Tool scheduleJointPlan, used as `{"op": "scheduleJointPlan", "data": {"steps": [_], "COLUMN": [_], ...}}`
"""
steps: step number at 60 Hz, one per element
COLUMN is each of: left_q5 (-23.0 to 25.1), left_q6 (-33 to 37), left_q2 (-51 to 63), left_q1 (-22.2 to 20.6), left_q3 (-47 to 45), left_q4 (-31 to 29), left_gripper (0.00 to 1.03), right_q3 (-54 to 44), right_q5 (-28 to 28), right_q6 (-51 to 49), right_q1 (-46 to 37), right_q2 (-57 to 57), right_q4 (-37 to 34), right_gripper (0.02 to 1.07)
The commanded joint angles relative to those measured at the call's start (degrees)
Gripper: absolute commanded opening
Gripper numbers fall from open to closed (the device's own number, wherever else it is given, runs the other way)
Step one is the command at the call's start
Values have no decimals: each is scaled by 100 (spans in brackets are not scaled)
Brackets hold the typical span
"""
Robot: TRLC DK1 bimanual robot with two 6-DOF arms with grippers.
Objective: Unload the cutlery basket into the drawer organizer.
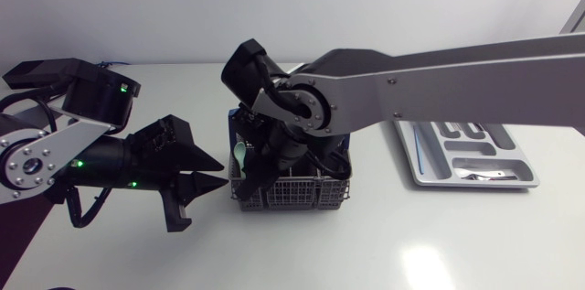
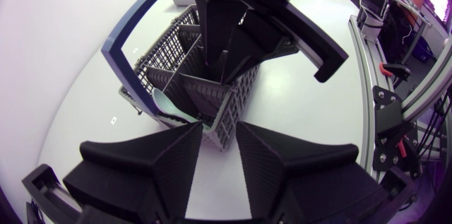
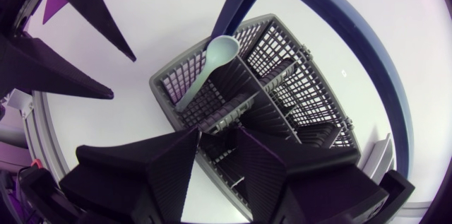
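- Head view: one basket [image 1: 294, 198] stood mid-tabletop [image 1: 366, 244], and one organizer [image 1: 471, 185] lay well apart on the right, probably so each piece could be carried across. It already held some cutlery, too small to count.
- One pale spoon [image 1: 239, 155] leaned at the basket's left side. The right arm [image 1: 439, 75] reached over and down into the basket, seemingly to fetch a piece.
- The left pincer [image 1: 223, 171] hung just beside the basket, fingers spread and holding nothing, likely placed to steady the basket.
- Left wrist view: the left pincer [image 2: 219, 157] gaped, with the basket [image 2: 159, 58] corner just ahead. The right pincer [image 2: 220, 72] pointed down among the dividers. The spoon's bowl [image 2: 168, 104] showed at the near wall.
- Right wrist view: the right pincer [image 3: 215, 150] was spread over a divider and gripped nothing I could see. The spoon [image 3: 205, 68] rested in a far compartment, not between the fingers. I counted only this one piece in the basket [image 3: 166, 86]; other compartments looked bare, though partly hidden.
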Motion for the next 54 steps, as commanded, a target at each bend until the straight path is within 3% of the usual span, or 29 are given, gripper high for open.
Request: {"op": "scheduleJointPlan", "data": {"steps": [1,12,17,25,41,54], "left_q5": [99,108,108,108,108,99], "left_q6": [-39,-39,-39,-48,-171,-364], "left_q2": [-76,-85,-85,-76,-138,-243], "left_q1": [32,-4,-39,-83,-170,-320], "left_q3": [-181,-181,-181,-189,-128,21], "left_q4": [-31,-22,-22,-4,22,22], "left_gripper": [37,37,37,37,38,47], "right_q3": [120,155,190,190,-144,-434], "right_q5": [244,446,490,692,965,622], "right_q6": [119,110,84,-31,-312,-540], "right_q1": [57,57,48,74,66,31], "right_q2": [207,391,479,471,-241,-1199], "right_q4": [-106,-150,-167,-159,8,-71], "right_gripper": [40,27,16,9,8,8]}}
